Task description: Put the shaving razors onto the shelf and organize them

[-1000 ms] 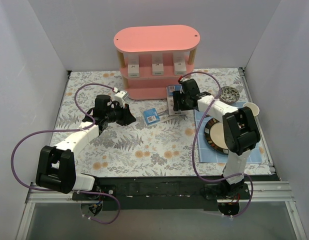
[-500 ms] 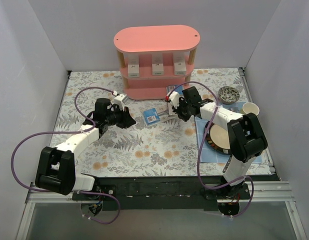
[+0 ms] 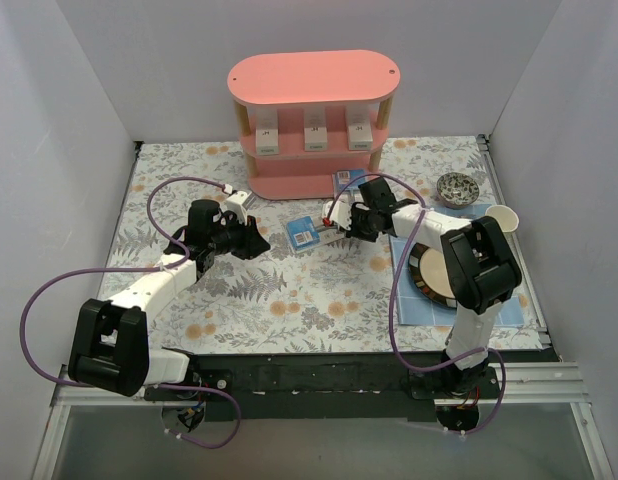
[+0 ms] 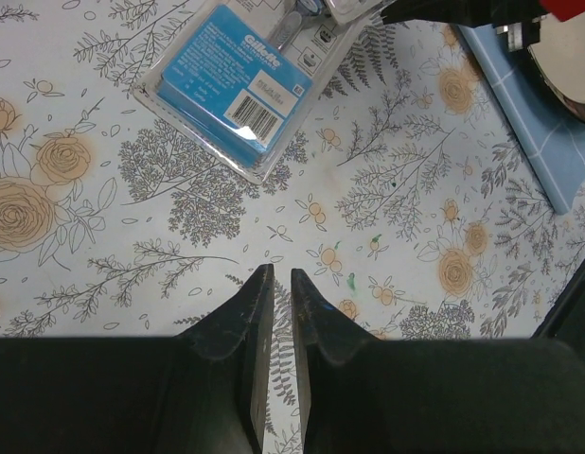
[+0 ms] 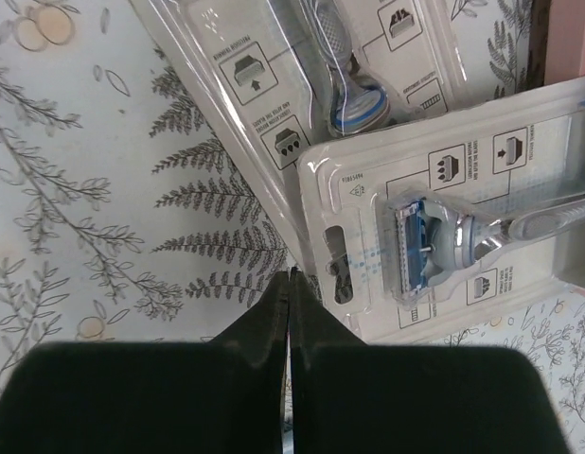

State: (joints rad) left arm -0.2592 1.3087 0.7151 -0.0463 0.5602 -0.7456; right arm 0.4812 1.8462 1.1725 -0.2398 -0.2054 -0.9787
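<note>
The pink shelf (image 3: 314,78) stands at the back, with three white boxes (image 3: 316,132) upright on its middle tier. One blister-pack razor (image 3: 305,233) (image 4: 231,90) lies on the flowered cloth. A second one (image 3: 346,179) (image 5: 453,227) lies at the shelf's foot, and in the right wrist view it overlaps the first (image 5: 311,85). My right gripper (image 3: 334,222) (image 5: 290,274) is shut, its tips touching the packs' clear edge. I cannot tell whether the rim is pinched. My left gripper (image 3: 257,240) (image 4: 281,274) hovers left of the first pack, jaws a narrow slit apart and empty.
On a blue mat (image 3: 417,305) at the right sits a plate (image 3: 429,272), partly under the right arm. A white cup (image 3: 502,215) and a small patterned bowl (image 3: 457,186) stand at the far right. White walls enclose the table.
My right gripper has shut and swung from the shelf's foot a little nearer, down to the packs' edge. The left gripper has barely moved. The packs have not visibly moved.
</note>
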